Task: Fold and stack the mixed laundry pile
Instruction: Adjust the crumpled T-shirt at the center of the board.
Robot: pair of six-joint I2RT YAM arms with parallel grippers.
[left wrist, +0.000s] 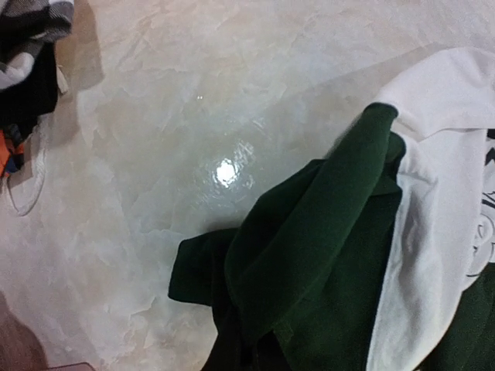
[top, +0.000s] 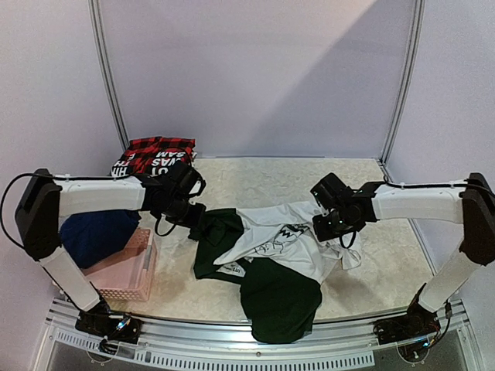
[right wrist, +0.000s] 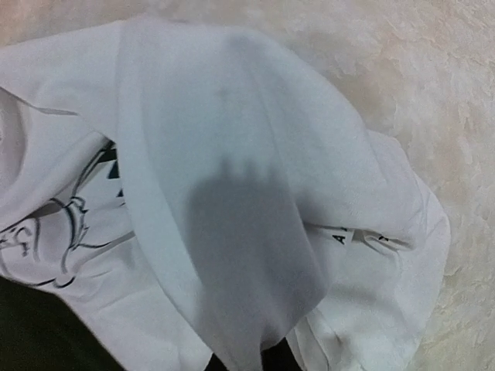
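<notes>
White cotton with a black print and a dark green part, the T-shirt point(top: 274, 236) lies crumpled mid-desk point(top: 263, 182), toward the front edge. Your left tool point(top: 197, 224) is closed at its green end and your right tool point(top: 329, 226) at its white end. In both wrist views cloth tents up toward the camera, so each seems to pinch a fold, likely to stretch the garment flat. A red plaid shirt point(top: 158, 147) waits back left, and a navy piece point(top: 97, 232) rests over the pink basket point(top: 128, 270).
</notes>
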